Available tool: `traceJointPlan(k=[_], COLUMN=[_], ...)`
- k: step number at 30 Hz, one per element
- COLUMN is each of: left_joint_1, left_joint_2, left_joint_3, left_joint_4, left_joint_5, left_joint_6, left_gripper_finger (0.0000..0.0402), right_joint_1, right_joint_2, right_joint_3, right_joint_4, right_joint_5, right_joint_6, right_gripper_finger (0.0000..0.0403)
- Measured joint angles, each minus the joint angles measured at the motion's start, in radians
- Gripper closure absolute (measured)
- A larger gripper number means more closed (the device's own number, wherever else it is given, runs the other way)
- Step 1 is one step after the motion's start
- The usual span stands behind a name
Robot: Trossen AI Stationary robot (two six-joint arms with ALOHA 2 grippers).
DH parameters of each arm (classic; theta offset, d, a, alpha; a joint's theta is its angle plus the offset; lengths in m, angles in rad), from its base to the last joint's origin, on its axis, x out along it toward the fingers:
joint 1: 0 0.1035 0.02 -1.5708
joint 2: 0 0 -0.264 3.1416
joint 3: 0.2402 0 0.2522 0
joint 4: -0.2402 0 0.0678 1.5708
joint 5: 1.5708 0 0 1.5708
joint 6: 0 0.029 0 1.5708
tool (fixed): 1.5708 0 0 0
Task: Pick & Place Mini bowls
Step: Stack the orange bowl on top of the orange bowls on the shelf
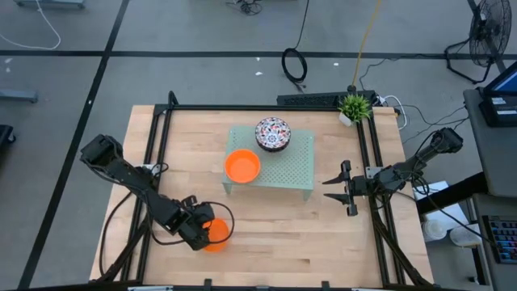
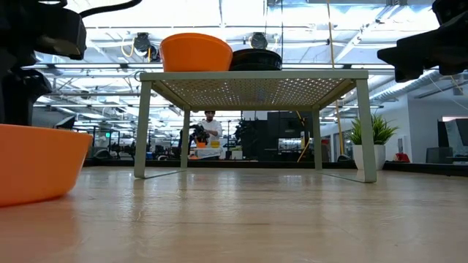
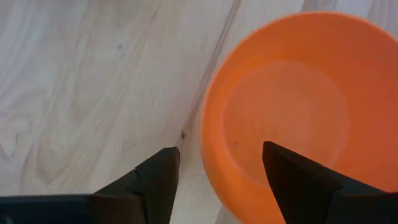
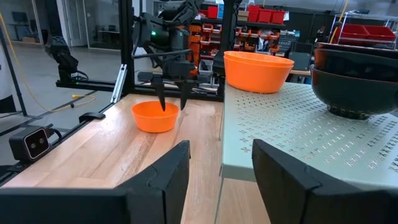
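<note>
Orange bowl rim sits between the left end effector's parted fingers, ungripped; right end effector open.

Grey floor with dark tape lines surrounds the wooden table; a fan stands at two o'clock. Bright ceiling lights glow beyond, and red bins fill shelving

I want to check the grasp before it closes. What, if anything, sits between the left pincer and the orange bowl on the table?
Nothing visible. The left pincer stands open straddling the rim of the orange bowl, one finger inside it and the other outside over bare wood.
</note>
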Motion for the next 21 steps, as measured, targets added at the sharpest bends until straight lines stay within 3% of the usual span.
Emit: traceJointPlan(k=[21], left_joint_1=[0.007], left_joint_2=[0.000], left_joint_3=[0.000], left_joint_4=[-0.001], left_joint_5=[0.076], left_joint_6=[-0.086], left_gripper_finger=[0.0167], right_joint_1=[0.000], right_joint_2=[0.000], right_joint_3=[0.000], right_joint_4=[0.000], right_joint_5=[0.000], right_joint_6=[0.000], right_gripper_finger=[0.0242])
